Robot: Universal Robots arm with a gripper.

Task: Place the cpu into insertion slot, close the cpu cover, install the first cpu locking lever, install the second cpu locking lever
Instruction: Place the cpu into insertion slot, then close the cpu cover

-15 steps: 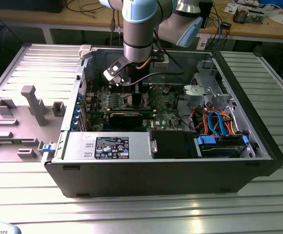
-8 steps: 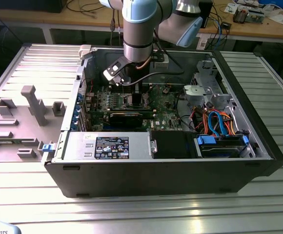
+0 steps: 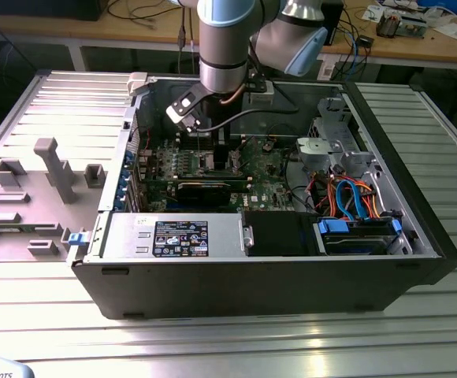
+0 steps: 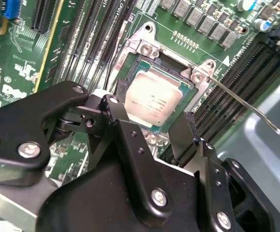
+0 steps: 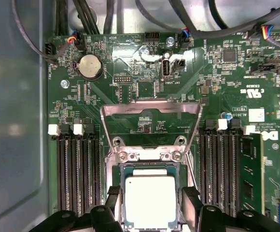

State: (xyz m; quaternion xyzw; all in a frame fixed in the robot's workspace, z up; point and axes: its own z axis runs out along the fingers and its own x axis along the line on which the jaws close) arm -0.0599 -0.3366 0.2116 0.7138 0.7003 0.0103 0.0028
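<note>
An open computer case [image 3: 291, 276] lies on a ribbed metal table [image 3: 228, 346], with a grey plate of blocks [image 3: 24, 205] at the exterior view's left and a wooden bench [image 3: 417, 49] strewn with cables behind. The arm [image 3: 227, 47] reaches down into the case. The chip [image 5: 149, 203] lies flat in the socket [image 5: 149, 166] on the green board [image 5: 217, 77]. The claw [image 5: 152, 197] hangs over it, open just wider than the chip, one finger on each side, holding nothing. The cover [image 5: 149, 107] stands swung up off the socket, and a thin lever [image 4: 246, 107] sticks out free.
</note>
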